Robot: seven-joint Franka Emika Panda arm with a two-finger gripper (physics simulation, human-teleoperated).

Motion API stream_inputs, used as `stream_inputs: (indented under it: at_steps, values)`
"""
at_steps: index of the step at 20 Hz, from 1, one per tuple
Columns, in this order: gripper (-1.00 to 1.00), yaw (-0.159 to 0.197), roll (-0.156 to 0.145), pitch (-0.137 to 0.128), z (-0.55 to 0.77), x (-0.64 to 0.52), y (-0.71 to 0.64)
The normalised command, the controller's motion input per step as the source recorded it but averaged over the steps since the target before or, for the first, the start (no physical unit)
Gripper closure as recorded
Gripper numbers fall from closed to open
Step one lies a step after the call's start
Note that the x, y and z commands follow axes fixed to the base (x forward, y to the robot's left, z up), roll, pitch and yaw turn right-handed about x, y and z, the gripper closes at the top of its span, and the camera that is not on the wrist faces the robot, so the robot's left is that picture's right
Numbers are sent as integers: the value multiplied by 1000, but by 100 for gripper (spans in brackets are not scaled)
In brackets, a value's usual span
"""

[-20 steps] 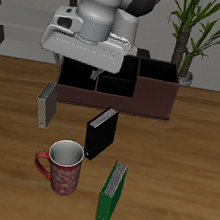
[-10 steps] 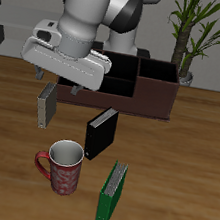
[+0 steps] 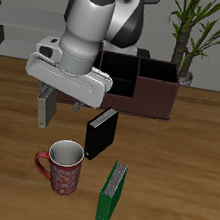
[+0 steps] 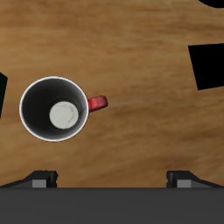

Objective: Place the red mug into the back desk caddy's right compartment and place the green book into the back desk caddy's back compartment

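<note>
The red mug (image 3: 62, 168) stands upright on the table near the front edge, its handle toward the table's side edge. In the wrist view I look down into its white inside (image 4: 54, 109), with the red handle (image 4: 96, 103) sticking out. My gripper (image 3: 63, 100) is open and empty, hanging above the table a little farther back than the mug; it also shows in the wrist view (image 4: 112, 179). The green book (image 3: 112, 194) stands upright beside the mug. The back desk caddy (image 3: 144, 100) is behind, partly hidden by my arm.
A black book (image 3: 100, 133) stands between mug and caddy. A grey-white book (image 3: 45, 108) stands just behind my gripper's finger. A potted plant (image 3: 190, 39) stands behind the caddy.
My gripper has moved from over the caddy toward the table's front and lower, coming closer to the mug. The mug and the books have not moved.
</note>
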Motion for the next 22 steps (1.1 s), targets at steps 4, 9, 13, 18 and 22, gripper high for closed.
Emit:
stream_inputs:
  at_steps: [4, 9, 13, 18, 22]
  values:
    - [-100, -50, 133, -3, -208, 198, 258]
    - [-100, -1, 114, -29, -126, 147, 190]
    - [-100, -102, 6, -6, -168, 168, -68]
    - [-100, -31, -13, -19, -133, 49, 2]
    - [-100, -62, -10, 23, -252, 109, -38]
